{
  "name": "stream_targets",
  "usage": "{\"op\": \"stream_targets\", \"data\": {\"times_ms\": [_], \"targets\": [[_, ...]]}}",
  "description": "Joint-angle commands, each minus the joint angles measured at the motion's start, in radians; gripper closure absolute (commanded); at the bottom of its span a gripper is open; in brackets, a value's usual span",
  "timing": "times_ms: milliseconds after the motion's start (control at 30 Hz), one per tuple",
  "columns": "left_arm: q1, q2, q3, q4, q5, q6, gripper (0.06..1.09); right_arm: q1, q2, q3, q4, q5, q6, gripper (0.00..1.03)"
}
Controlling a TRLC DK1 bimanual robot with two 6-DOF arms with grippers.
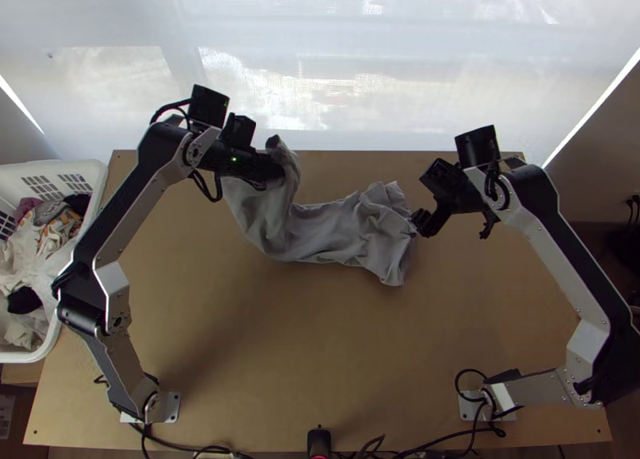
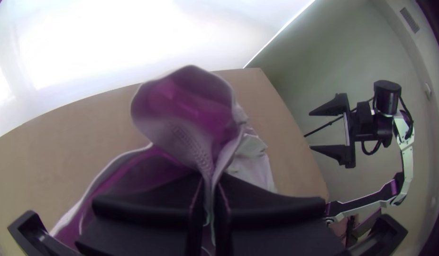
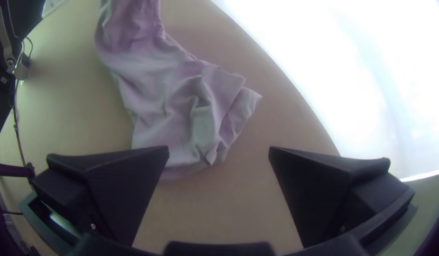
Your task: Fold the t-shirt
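Note:
A light grey t-shirt lies bunched and wrinkled on the back middle of the table, its left part lifted. My left gripper holds that raised part above the table; in the left wrist view, the left gripper is shut on a pinch of the cloth, which folds over beyond the fingers. At the shirt's right end is my right gripper, above the table. In the right wrist view the right gripper stands open, with the wrinkled end of the shirt beyond its fingers.
A white basket with mixed clothes stands at the table's left edge. Bare table lies in front of the shirt. Cables and a small black device are along the near edge. A pale, bright curtain hangs behind the table.

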Motion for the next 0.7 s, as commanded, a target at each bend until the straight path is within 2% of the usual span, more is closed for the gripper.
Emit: {"op": "stream_targets", "data": {"times_ms": [0,267,667], "targets": [[-0.061,0.124,0.168,-0.002,0.049,-0.076,1.05,-0.01,-0.086,-0.044,-0.033,-0.004,0.009,0.04],[-0.153,0.21,0.251,0.03,0.08,-0.123,1.05,-0.058,-0.168,-0.062,-0.06,-0.004,0.021,0.04],[-0.276,0.342,0.262,0.222,0.137,-0.27,1.05,-0.13,-0.29,-0.145,-0.108,-0.004,0.029,0.04]]}}
